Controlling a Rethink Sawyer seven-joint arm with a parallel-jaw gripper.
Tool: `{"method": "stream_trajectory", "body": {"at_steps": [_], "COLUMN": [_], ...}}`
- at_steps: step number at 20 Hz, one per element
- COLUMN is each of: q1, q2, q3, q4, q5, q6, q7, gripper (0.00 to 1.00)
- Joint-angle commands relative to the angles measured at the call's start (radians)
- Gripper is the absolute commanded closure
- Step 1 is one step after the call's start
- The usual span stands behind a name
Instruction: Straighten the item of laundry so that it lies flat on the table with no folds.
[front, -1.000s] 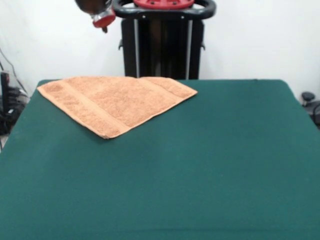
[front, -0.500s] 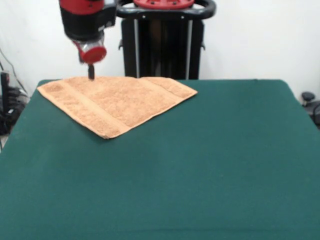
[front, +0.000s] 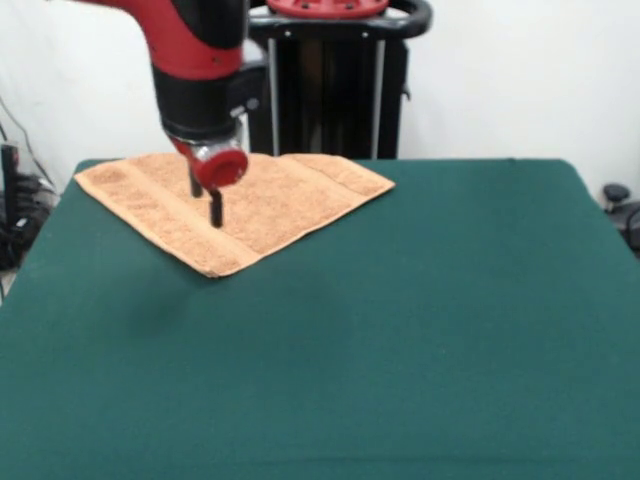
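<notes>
The tan terry towel (front: 290, 200) lies on the green table (front: 400, 330) at its far left, near the robot's pedestal. It looks folded over into a rough triangle, with a woven border band running along its left front edge down to a corner that points toward the camera. My gripper (front: 207, 203) hangs from the red and black arm over the towel's left-middle part, well above the cloth, near the border band. Its two dark fingers (front: 216, 208) are fully open and hold nothing. No label shows.
The black pedestal (front: 325, 90) stands behind the table's far edge, right behind the towel. Cables and dark gear (front: 15, 205) sit off the table's left side, and a dark object (front: 622, 205) off its right side. A white wall is behind.
The arm has come down from the top left and moved toward the camera, from above the towel's far edge to over its left-middle part. The towel has not moved.
</notes>
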Motion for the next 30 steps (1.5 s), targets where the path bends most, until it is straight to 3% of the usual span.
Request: {"method": "stream_trajectory", "body": {"at_steps": [1, 9, 16, 23, 30], "q1": [0.044, 0.045, 0.153, 0.218, 0.277], "q2": [0.106, 0.219, 0.256, 0.221, 0.257], "q3": [0.083, 0.04, -0.103, -0.184, -0.246], "q4": [0.02, -0.033, -0.141, -0.155, -0.149], "q5": [0.094, 0.07, -0.007, 0.025, 0.065], "q6": [0.005, -0.092, -0.138, -0.148, -0.252], "q7": [0.06, 0.059, 0.141, 0.169, 0.226], "gripper": [0.0, 0.0, 0.0, 0.0, 0.0]}}
